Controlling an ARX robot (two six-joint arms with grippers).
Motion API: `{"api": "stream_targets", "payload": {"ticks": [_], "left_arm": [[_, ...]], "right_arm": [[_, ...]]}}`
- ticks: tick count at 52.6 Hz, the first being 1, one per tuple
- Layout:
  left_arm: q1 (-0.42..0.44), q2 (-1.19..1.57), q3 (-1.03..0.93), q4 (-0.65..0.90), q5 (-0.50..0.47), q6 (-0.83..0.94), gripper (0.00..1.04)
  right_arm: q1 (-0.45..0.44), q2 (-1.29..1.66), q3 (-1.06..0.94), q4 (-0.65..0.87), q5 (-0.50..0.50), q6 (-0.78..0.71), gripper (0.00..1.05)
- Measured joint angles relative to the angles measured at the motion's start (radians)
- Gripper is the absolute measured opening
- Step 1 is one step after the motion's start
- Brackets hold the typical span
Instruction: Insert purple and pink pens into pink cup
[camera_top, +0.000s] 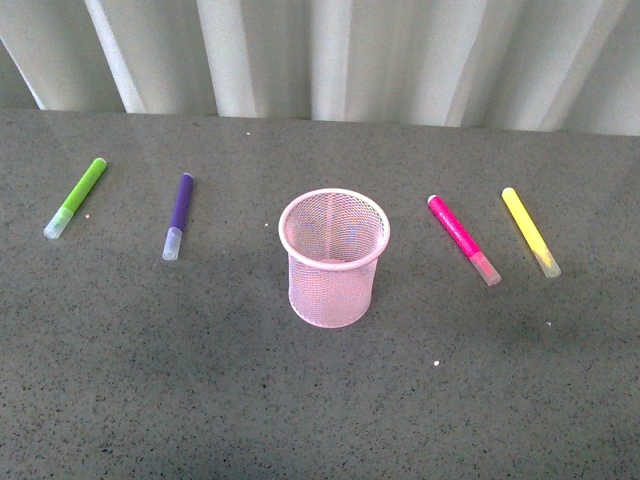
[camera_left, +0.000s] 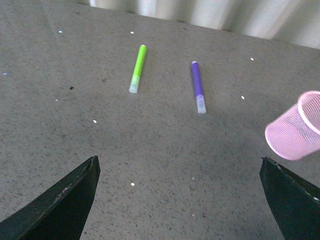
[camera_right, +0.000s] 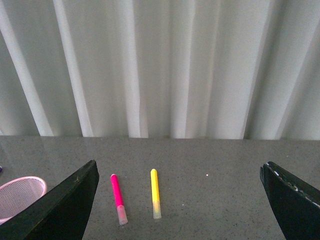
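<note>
Our left pincer (camera_left: 177, 158) and right pincer (camera_right: 180, 162) are hanging spread, empty. We are risking seizing the green marker (camera_top: 75, 198), lying at nine o'clock of the purple pen (camera_top: 178, 215).

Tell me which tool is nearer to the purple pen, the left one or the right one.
Left. The purple pen lies ahead of the open left tool. The right tool faces the pink pen, on the other side of the pink cup.

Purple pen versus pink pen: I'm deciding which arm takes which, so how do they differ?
The purple pen lies left of the pink cup, the pink pen right of it. The purple pen points nearly straight away from the robot; the pink pen lies on a slant. Both lie flat on the table, outside the cup, caps nearest the robot.
</note>
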Motion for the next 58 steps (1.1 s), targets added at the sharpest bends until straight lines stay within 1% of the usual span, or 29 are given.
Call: {"api": "stream_targets", "payload": {"ticks": [3, 7, 11, 13, 15, 18, 20, 24, 30, 34, 38, 41, 44, 51, 58], "left_arm": [[0.003, 0.116, 0.051, 0.085, -0.006, 0.006, 0.98], [-0.028, 0.332, 0.184, 0.255, -0.006, 0.036, 0.98], [-0.053, 0.477, 0.293, 0.310, 0.008, 0.052, 0.98], [-0.071, 0.580, 0.372, 0.321, -0.010, 0.067, 0.98], [-0.087, 0.657, 0.433, 0.311, -0.013, 0.074, 0.98], [-0.109, 0.788, 0.537, 0.265, 0.019, 0.075, 0.98], [-0.124, 0.864, 0.598, 0.237, 0.017, 0.074, 0.98], [-0.166, 1.080, 0.787, 0.137, 0.015, 0.071, 0.98], [-0.225, 1.370, 1.065, 0.010, -0.040, 0.075, 0.98], [-0.252, 1.501, 1.171, -0.015, -0.068, 0.072, 0.98], [-0.269, 1.599, 1.214, -0.021, -0.076, 0.066, 0.98], [-0.275, 1.649, 1.216, -0.015, -0.090, 0.066, 0.98], [-0.276, 1.698, 1.216, 0.004, -0.082, 0.068, 0.98], [-0.259, 1.773, 1.222, 0.032, -0.085, 0.072, 0.98], [-0.242, 1.837, 1.279, 0.008, -0.086, 0.071, 0.98]], "right_arm": [[0.000, 0.000, 0.000, 0.000, 0.000, 0.000, 0.98], [0.000, 0.000, 0.000, 0.000, 0.000, 0.000, 0.98], [0.000, 0.000, 0.000, 0.000, 0.000, 0.000, 0.98], [0.000, 0.000, 0.000, 0.000, 0.000, 0.000, 0.98], [0.000, 0.000, 0.000, 0.000, 0.000, 0.000, 0.98], [0.000, 0.000, 0.000, 0.000, 0.000, 0.000, 0.98], [0.000, 0.000, 0.000, 0.000, 0.000, 0.000, 0.98], [0.000, 0.000, 0.000, 0.000, 0.000, 0.000, 0.98], [0.000, 0.000, 0.000, 0.000, 0.000, 0.000, 0.98], [0.000, 0.000, 0.000, 0.000, 0.000, 0.000, 0.98], [0.000, 0.000, 0.000, 0.000, 0.000, 0.000, 0.98], [0.000, 0.000, 0.000, 0.000, 0.000, 0.000, 0.98], [0.000, 0.000, 0.000, 0.000, 0.000, 0.000, 0.98], [0.000, 0.000, 0.000, 0.000, 0.000, 0.000, 0.98], [0.000, 0.000, 0.000, 0.000, 0.000, 0.000, 0.98]]}}
